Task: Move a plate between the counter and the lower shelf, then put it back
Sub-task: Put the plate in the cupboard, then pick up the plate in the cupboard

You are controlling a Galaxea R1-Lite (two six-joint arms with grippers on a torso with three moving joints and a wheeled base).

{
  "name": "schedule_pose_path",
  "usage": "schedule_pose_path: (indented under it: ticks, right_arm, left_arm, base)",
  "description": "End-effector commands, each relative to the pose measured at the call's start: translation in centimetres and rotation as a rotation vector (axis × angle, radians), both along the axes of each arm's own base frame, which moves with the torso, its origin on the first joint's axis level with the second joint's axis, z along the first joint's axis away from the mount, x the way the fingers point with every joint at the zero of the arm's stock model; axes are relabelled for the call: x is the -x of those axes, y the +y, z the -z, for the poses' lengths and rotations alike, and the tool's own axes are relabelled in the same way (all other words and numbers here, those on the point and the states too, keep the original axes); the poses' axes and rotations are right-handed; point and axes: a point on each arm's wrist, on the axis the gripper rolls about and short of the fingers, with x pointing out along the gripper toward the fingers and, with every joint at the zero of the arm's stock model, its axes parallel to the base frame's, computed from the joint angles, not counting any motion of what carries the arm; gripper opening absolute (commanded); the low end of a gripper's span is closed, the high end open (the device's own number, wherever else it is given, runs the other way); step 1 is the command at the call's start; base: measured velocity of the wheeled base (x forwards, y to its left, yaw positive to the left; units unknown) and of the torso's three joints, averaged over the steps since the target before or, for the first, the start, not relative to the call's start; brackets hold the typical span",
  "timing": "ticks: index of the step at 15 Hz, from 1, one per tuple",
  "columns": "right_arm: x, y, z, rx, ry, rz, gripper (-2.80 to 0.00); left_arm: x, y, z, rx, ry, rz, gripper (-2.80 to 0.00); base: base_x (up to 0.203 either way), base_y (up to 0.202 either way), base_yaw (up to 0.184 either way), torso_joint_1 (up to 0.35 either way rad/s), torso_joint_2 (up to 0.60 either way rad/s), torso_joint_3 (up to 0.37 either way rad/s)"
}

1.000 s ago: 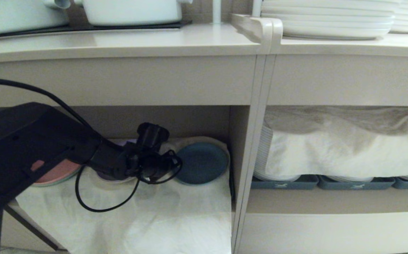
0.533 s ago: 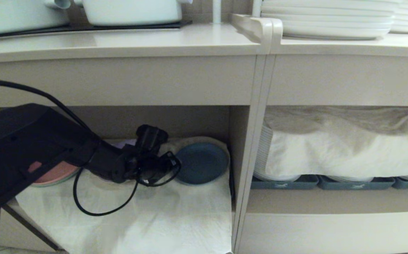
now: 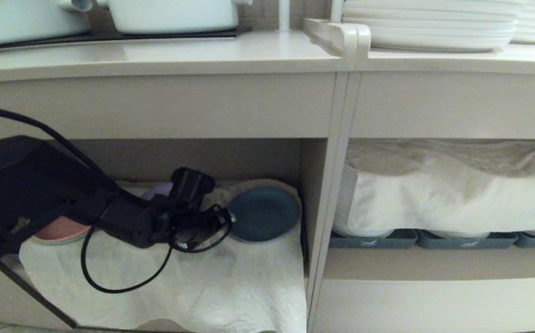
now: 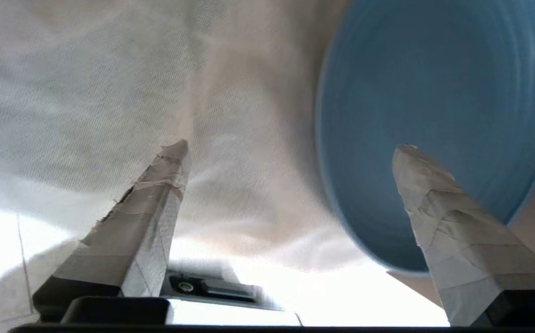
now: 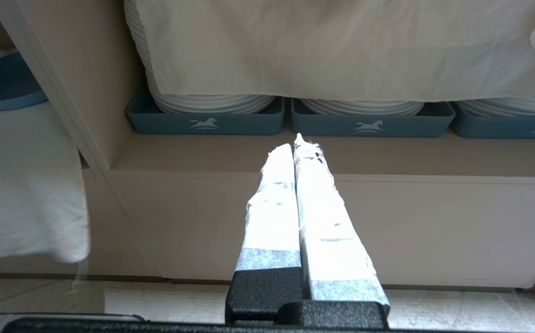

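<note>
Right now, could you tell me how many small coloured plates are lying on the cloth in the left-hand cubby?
3: the blue plate at the right end, a purple plate mostly hidden behind the left arm, and a pink plate at the left. The arm may hide more.

the black left arm reaches in from nine o'clock, its tape-wrapped left gripper (image 4: 290, 148) spread wide, empty. the taped right gripper (image 5: 299, 141) is pressed closed.

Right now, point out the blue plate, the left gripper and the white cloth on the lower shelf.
blue plate (image 3: 264, 213), head view, middle of its flat face.
left gripper (image 4: 290, 150), left wrist view, midway between its spread fingertips.
white cloth (image 3: 230, 277), head view, bare wrinkled front part.
</note>
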Motion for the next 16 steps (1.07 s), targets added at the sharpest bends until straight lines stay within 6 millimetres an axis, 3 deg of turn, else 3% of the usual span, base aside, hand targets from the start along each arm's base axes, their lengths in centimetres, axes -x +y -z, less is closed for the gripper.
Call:
schedule_pose_path:
  ticks: [1,12,13,16]
  right_arm:
    - [0.0,0.0,0.0,0.000,0.000,0.000,-2.80]
    - [0.0,0.0,0.0,0.000,0.000,0.000,-2.80]
    - [0.0,0.0,0.0,0.000,0.000,0.000,-2.80]
    - [0.0,0.0,0.0,0.000,0.000,0.000,-2.80]
  left_arm:
    - [0.5,0.2,-0.3,0.003,0.000,-0.004,0.00]
    - [3.7,1.3,-1.7,0.001,-0.001,0.004,0.00]
    - [4.0,1.4,-1.7,-0.002,0.003,0.006,-2.80]
    - [5.0,1.8,-1.9,-0.004,0.010,0.006,-2.80]
  base:
    - [0.000,0.000,0.000,0.000,0.00,0.000]
    - [0.000,0.000,0.000,0.000,0.00,0.000]
    - [0.000,0.000,0.000,0.000,0.00,0.000]
    - [0.000,0.000,0.000,0.000,0.00,0.000]
